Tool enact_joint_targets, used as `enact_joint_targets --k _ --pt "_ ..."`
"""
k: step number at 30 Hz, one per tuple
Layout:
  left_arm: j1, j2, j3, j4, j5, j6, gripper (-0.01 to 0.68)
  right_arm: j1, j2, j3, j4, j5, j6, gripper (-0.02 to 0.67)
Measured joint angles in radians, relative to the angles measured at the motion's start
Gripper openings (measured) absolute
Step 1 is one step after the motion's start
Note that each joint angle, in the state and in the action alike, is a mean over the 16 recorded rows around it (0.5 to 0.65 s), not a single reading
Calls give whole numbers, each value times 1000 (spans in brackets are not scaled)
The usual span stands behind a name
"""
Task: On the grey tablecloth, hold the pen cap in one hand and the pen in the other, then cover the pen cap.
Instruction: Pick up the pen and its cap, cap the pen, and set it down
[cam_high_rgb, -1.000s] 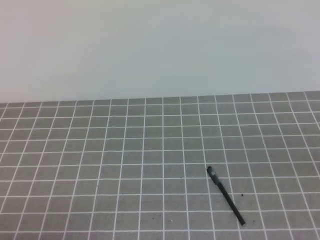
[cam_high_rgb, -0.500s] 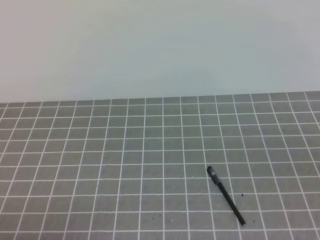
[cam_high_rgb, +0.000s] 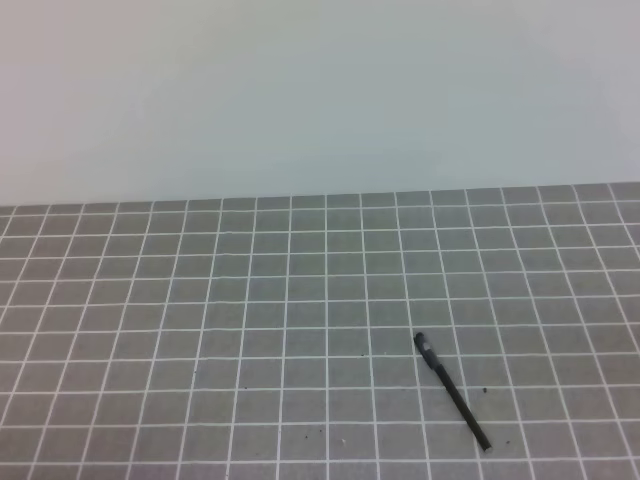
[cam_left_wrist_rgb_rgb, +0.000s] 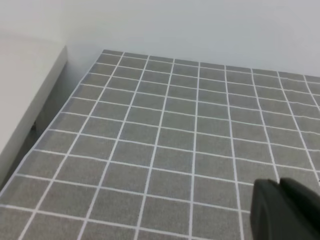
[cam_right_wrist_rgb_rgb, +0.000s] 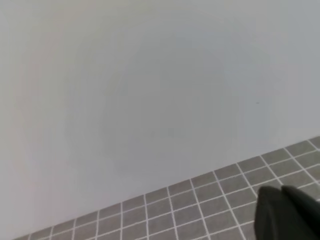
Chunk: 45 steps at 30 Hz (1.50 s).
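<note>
Exterior high: flat grey tablecloth with a white-line grid (cam_high_rgb: 200, 330) runs to a pale wall; far edge straight. Slim black stick pen (cam_high_rgb: 452, 392) lies diagonally, lower right, near the front edge, thicker capped end up-left.

Left wrist: left tool (cam_left_wrist_rgb_rgb: 287, 210), black, jaws shut, holding nothing, above the cloth; cloth's left edge by a white ledge (cam_left_wrist_rgb_rgb: 25, 100).

Right wrist: right tool (cam_right_wrist_rgb_rgb: 290, 215) shut, empty, facing the wall.

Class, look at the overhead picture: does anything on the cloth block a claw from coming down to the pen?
Nothing visible does. The pen lies alone on the grey tablecloth, with only bare grid squares and a few dark specks around it. No claw shows in the overhead view.
</note>
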Motion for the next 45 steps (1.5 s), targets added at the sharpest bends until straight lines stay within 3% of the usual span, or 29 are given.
enact_joint_targets --k 4,13,17,25,37,41,45 --pt "0 0 0 0 0 0 -3 0 -13 3 292 44 -312 -4" --pt "0 0 0 0 0 0 -3 0 -99 35 1197 169 -1313 -4" --pt "0 0 0 0 0 0 -3 0 -159 99 1464 136 -1615 -4" --pt "0 1 0 2 0 0 -3 0 -242 230 1690 -21 -1886 -4" --pt "0 2 0 4 0 0 -3 -1 -294 276 2310 -62 -2508 -4" --pt "0 2 0 4 0 0 -3 -1 -299 276 2405 -49 -2589 -4" --pt "0 2 0 4 0 1 -3 -2 -296 276 2362 -38 -2534 -4"
